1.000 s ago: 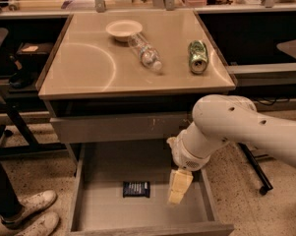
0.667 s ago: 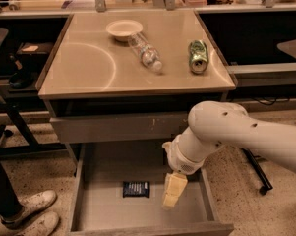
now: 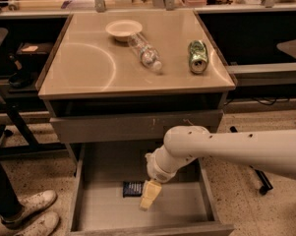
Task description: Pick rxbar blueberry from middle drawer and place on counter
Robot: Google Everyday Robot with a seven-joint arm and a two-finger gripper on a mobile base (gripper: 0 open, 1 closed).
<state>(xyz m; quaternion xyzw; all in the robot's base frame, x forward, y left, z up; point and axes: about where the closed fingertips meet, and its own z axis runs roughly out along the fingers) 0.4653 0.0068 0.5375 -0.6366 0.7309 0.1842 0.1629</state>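
Note:
The rxbar blueberry lies flat on the grey floor of the open middle drawer, near its centre. My gripper hangs from the white arm reaching in from the right, inside the drawer just right of the bar and almost touching its right end. The beige counter is the cabinet top above.
On the counter are a white bowl, a clear plastic bottle on its side and a green crushed can. The grey drawer front above overhangs the drawer's back. White shoes stand at bottom left.
The arm and gripper have moved left and down inside the drawer, closing in on the bar. The bar has not moved.

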